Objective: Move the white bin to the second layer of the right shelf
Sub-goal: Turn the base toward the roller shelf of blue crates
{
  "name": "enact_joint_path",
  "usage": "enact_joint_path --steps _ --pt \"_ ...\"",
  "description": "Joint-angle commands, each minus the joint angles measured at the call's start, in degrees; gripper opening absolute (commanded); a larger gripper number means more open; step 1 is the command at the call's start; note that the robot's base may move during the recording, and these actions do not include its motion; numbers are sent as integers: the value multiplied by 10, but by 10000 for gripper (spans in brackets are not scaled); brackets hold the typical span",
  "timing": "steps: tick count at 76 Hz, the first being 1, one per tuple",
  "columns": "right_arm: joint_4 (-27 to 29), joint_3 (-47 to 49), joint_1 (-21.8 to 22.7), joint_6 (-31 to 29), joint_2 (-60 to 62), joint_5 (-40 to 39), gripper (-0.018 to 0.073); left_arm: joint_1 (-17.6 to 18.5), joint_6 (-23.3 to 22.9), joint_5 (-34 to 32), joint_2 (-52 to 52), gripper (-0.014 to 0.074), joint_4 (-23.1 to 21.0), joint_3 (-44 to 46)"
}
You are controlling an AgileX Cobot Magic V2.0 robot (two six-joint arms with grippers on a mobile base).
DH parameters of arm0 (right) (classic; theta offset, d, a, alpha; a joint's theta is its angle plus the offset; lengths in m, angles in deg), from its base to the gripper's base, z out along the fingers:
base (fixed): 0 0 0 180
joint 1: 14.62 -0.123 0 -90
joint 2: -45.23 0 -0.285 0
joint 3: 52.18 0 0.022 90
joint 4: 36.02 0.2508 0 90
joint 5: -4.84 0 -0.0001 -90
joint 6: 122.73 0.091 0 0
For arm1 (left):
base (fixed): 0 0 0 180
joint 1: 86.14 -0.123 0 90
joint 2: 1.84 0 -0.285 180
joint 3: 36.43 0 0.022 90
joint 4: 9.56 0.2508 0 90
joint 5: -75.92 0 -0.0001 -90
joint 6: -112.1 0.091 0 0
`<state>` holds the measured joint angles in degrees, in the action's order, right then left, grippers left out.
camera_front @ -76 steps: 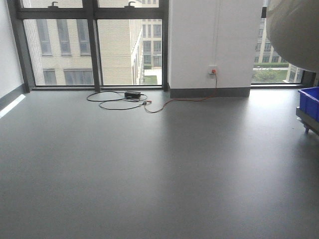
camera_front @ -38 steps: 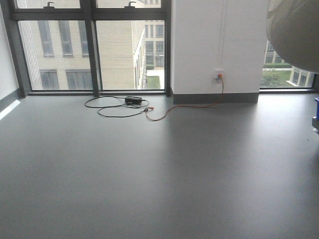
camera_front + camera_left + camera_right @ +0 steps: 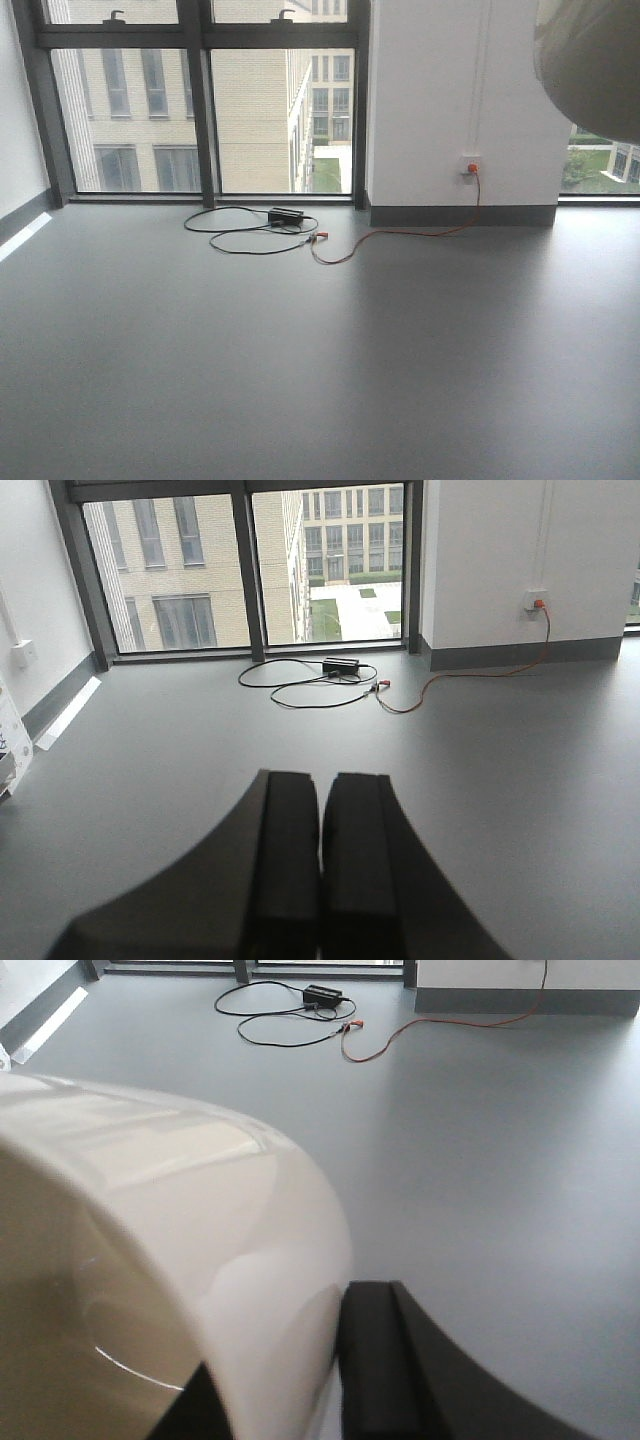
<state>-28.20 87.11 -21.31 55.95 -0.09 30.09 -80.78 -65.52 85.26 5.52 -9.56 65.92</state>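
The white bin [image 3: 592,58] hangs in the top right corner of the front view, high above the floor. In the right wrist view its glossy cream wall [image 3: 190,1210] fills the left half. My right gripper [image 3: 290,1385] is shut on that wall, one dark finger inside the tub and the other finger [image 3: 378,1360] outside. My left gripper [image 3: 321,815] is shut with nothing between its pads, held over bare grey floor. The right shelf second layer is out of view.
A black cable loop with a power brick [image 3: 285,216] lies on the grey floor by the windows [image 3: 200,100]. An orange cord [image 3: 420,234] runs to a socket [image 3: 470,166] on the white pillar [image 3: 450,100]. A white wall [image 3: 25,600] stands at the left.
The front view has swung left: the blue crate at the right edge has left the picture, and pillar, socket and cables have slid right. The bin stays at the top right.
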Motion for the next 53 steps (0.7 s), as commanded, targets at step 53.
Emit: enact_joint_path --steps 53 --pt "5 19 2 0 1 -55 48 3 -2 -49 -8 85 0 -21"
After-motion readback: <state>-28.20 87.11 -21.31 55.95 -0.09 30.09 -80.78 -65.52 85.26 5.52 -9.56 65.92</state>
